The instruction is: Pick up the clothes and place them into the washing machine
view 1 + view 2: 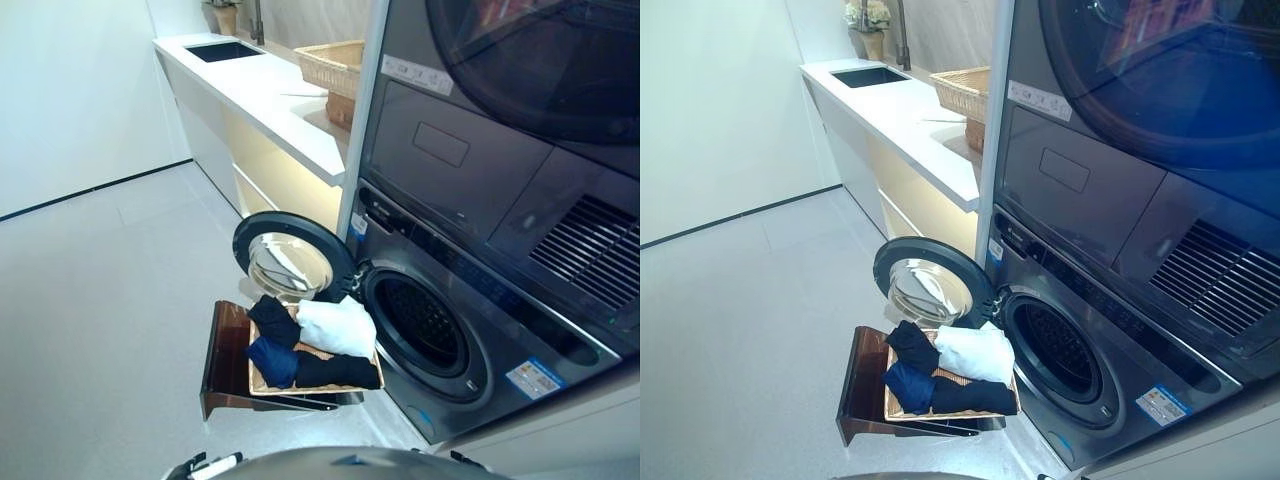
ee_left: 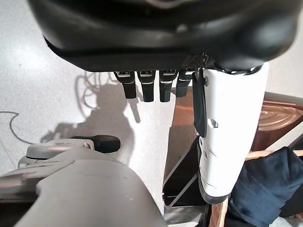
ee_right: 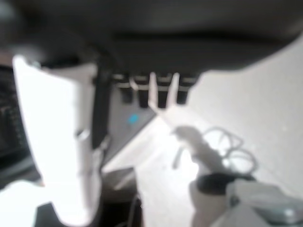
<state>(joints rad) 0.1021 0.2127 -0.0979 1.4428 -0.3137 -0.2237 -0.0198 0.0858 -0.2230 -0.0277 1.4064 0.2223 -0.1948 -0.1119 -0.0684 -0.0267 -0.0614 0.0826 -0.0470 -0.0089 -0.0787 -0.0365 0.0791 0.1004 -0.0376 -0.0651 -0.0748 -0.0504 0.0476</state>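
A shallow wicker basket (image 1: 251, 365) rests on a low dark brown box (image 1: 225, 350) in front of the washing machine (image 1: 470, 300). It holds a white garment (image 1: 337, 326), a dark navy one (image 1: 273, 318), a blue one (image 1: 272, 360) and a black one (image 1: 335, 371). The machine's round door (image 1: 290, 262) stands open to the left, and the drum opening (image 1: 425, 325) is dark. My left hand (image 2: 151, 87) hangs over the floor beside the box, fingers straight and empty; the blue garment (image 2: 265, 189) shows past its thumb. My right hand (image 3: 156, 94) hangs near the machine's lower front, fingers straight and empty.
A dryer (image 1: 520, 90) is stacked on the washing machine. A white counter (image 1: 270, 95) with a sink (image 1: 222, 50) and another wicker basket (image 1: 330, 65) runs along the back. Pale floor (image 1: 100, 300) stretches to the left of the box.
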